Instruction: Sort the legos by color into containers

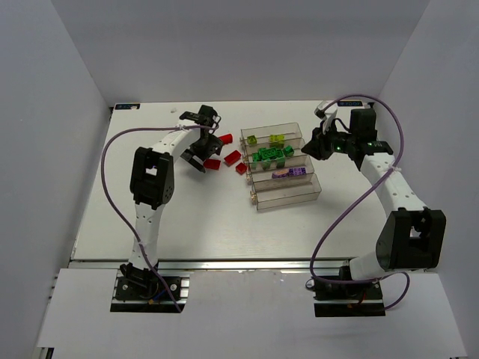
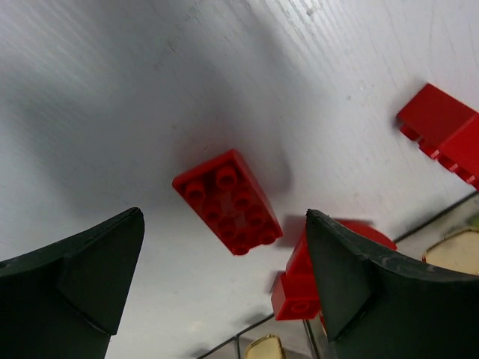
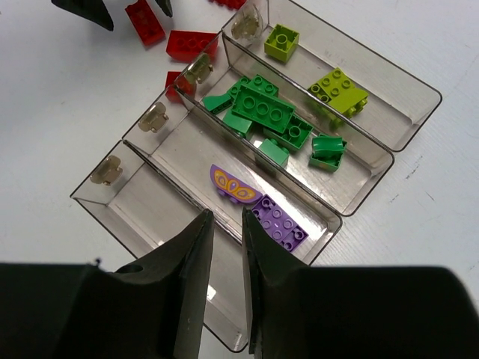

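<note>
Several red legos lie on the table left of the trays: one [image 1: 212,164] just by my left gripper [image 1: 199,161], others [image 1: 232,158] nearby. In the left wrist view that gripper [image 2: 224,299] is open and empty, low over the table; a red two-by-four brick [image 2: 228,200] lies just beyond its fingertips and a smaller red brick [image 2: 299,288] sits against the right finger [image 2: 359,277]. Four clear trays [image 1: 258,202] stand in a row: yellow-green bricks [image 3: 338,90], green bricks [image 3: 262,112], purple pieces [image 3: 278,223], and one empty tray [image 3: 127,202]. My right gripper [image 3: 228,221] hovers over the trays, slightly open and empty.
White walls enclose the table on three sides. A purple cable loops from each arm. The trays' end tabs [image 3: 153,117] face the red bricks. A tray corner [image 2: 262,348] shows at the bottom of the left wrist view.
</note>
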